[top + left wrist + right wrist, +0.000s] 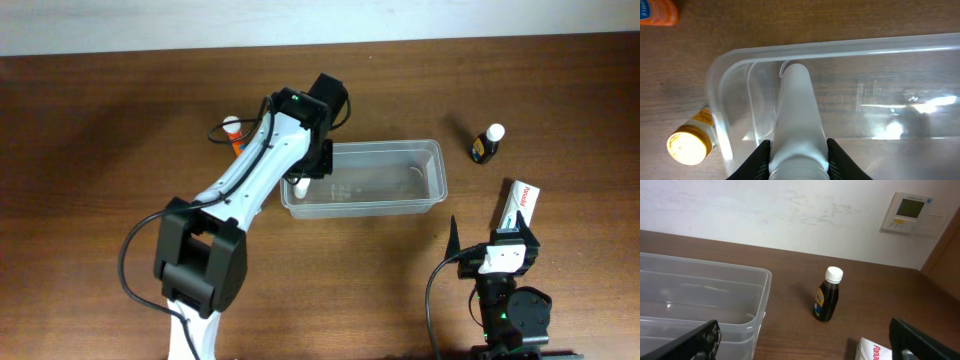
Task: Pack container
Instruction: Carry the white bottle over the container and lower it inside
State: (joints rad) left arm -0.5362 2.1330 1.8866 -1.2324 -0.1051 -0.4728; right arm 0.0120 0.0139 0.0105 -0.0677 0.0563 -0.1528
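Observation:
The clear plastic container (400, 203) lies in the middle of the table; it also shows in the left wrist view (730, 60) and the right wrist view (760, 280). My left gripper (303, 182) is shut on a white tube (797, 115) and holds it inside the container's left end, tip toward the corner. My right gripper (492, 240) is open and empty near the front right, low over the table. A dark bottle with a white cap (487, 144) stands right of the container, also in the right wrist view (827, 300).
A white box with red lettering (519, 205) lies in front of the right gripper. An orange-labelled bottle (234, 132) lies left of the container. A yellow-capped bottle (690, 142) lies just outside the container's left wall.

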